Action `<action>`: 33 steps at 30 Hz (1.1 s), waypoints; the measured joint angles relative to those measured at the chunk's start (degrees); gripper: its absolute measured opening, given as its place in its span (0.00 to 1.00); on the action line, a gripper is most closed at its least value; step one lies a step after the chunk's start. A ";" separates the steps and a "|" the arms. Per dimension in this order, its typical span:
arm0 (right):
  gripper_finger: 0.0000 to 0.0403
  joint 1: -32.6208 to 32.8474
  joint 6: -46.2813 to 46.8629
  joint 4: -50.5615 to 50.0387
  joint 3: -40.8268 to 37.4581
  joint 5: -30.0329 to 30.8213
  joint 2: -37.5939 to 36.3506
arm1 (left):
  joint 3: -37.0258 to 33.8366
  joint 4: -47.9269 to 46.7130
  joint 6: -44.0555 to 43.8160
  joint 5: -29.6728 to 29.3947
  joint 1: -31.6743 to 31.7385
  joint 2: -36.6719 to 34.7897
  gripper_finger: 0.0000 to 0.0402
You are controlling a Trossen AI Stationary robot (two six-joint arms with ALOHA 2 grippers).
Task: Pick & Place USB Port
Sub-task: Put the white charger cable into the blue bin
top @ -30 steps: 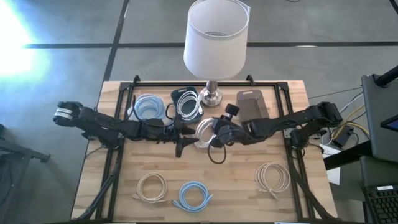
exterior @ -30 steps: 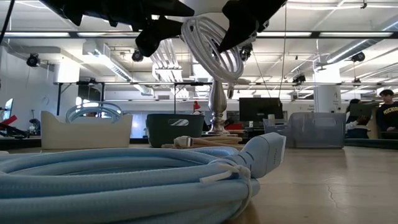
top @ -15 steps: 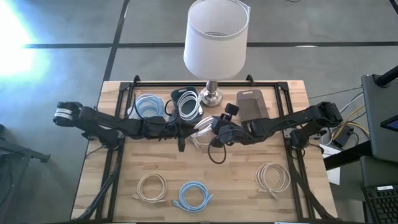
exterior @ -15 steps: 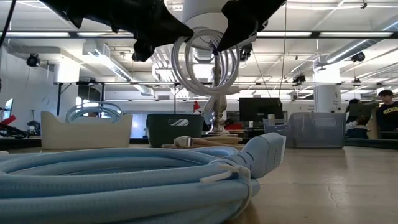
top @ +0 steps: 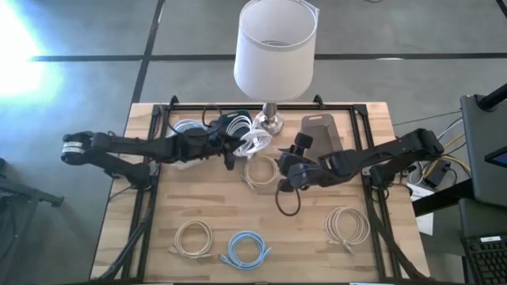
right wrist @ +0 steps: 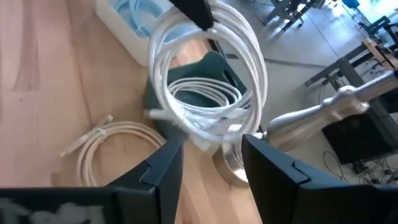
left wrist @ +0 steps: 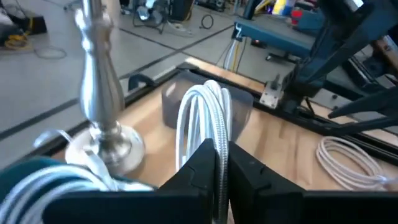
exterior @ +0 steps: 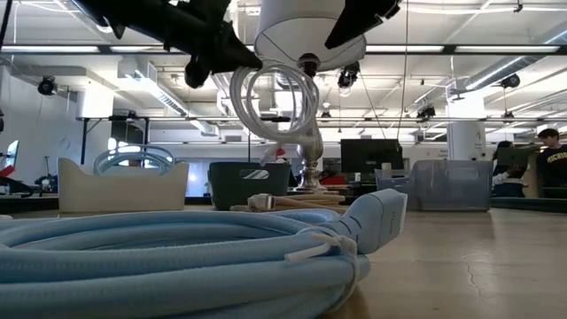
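High view: a lamp [top: 273, 55] stands at twelve o'clock on the wooden table [top: 142, 245], its shade covering the back edge. Coiled cables lie at six o'clock: a cream one [top: 194, 237], a light blue one [top: 247, 248] and another cream one [top: 347, 225] toward four. The left gripper [top: 234, 147] holds the white cable coil [top: 254, 143] just in front of the lamp base, beside a dark bin [top: 230, 123]. The right gripper [top: 287, 170] sits apart, toward three o'clock.

Low view: the coil [exterior: 270, 99] hangs upright in the air, its ring facing the camera; the light blue cable [exterior: 177, 257] fills the foreground.

Left wrist view: fingers [left wrist: 202, 165] pinch narrowly on the coil [left wrist: 202, 121], its long axis vertical.

Right wrist view: fingers [right wrist: 165, 165] stand part open, holding nothing; the coil [right wrist: 205, 81] hangs beyond them.
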 joint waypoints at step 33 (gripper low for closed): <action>0.43 -0.19 10.13 -9.06 -2.38 0.12 -4.05 | 1.43 -9.00 -0.13 -34.73 1.52 4.83 0.07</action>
